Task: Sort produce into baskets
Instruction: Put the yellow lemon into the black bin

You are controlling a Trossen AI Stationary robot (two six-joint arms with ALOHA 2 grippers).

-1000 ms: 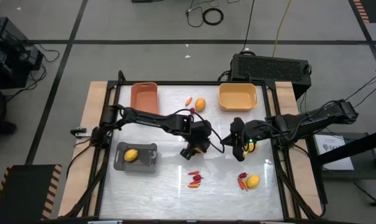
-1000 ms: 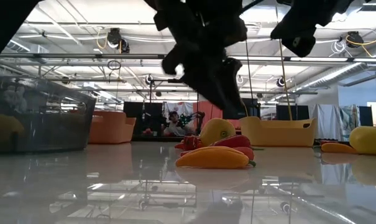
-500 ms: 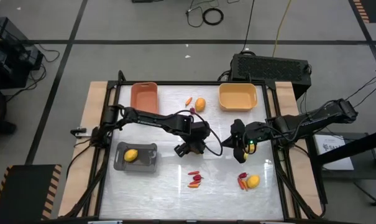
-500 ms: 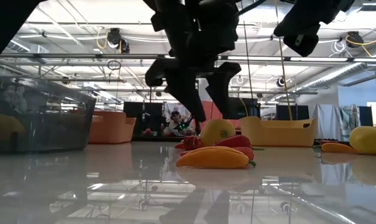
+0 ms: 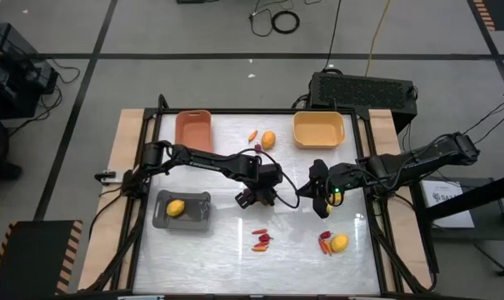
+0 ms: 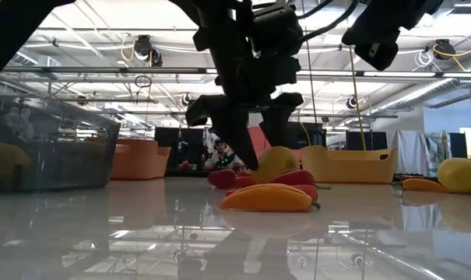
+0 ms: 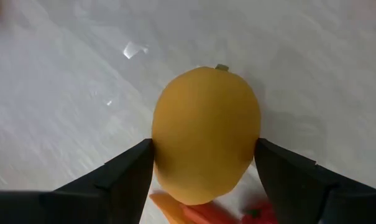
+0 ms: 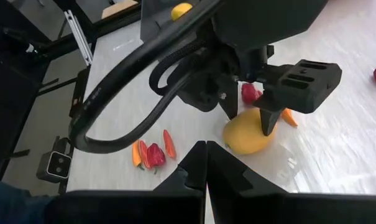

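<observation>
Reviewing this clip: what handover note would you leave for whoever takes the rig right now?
Left end effector: open, straddling a yellow fruit mid-table, not yet closed.
Right end effector: shut, empty, just beside it.
Done: one fruit in the grey basket; salmon basket and yellow basket look empty.
Left: the straddled fruit, a far fruit and pepper between those baskets, red and orange pieces near the front, a front-right fruit.
</observation>
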